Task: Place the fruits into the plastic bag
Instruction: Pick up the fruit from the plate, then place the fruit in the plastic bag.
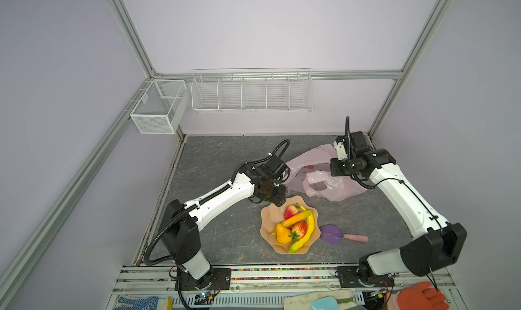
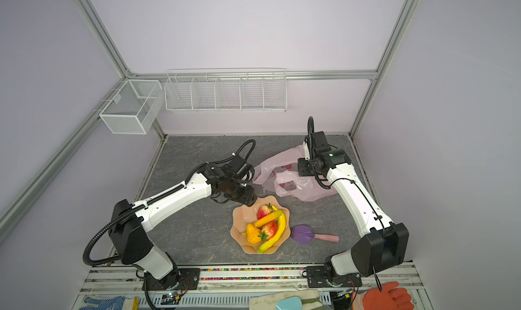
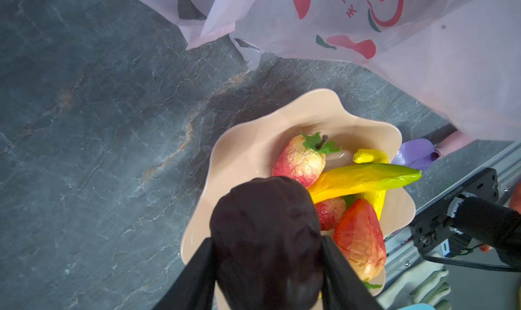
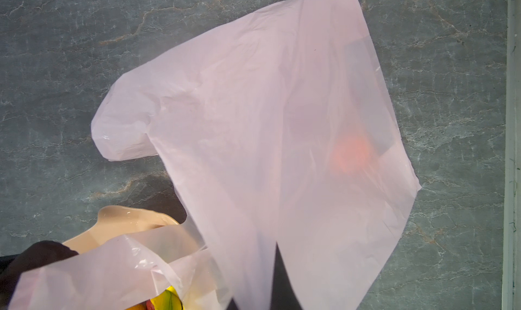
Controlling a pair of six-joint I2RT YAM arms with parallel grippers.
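Note:
My left gripper is shut on the dark brown round fruit, just above the far rim of the peach bowl. In both top views the gripper hides that fruit. The bowl holds two strawberries, two bananas and a pear. Behind the bowl, my right gripper is shut on the pale pink plastic bag and holds its top up. An orange shape shows through the film.
A purple leaf-shaped paddle with a pink handle lies right of the bowl. Two white wire baskets hang on the back and left walls. Gloves and cloths lie on the rail in front of the arm bases.

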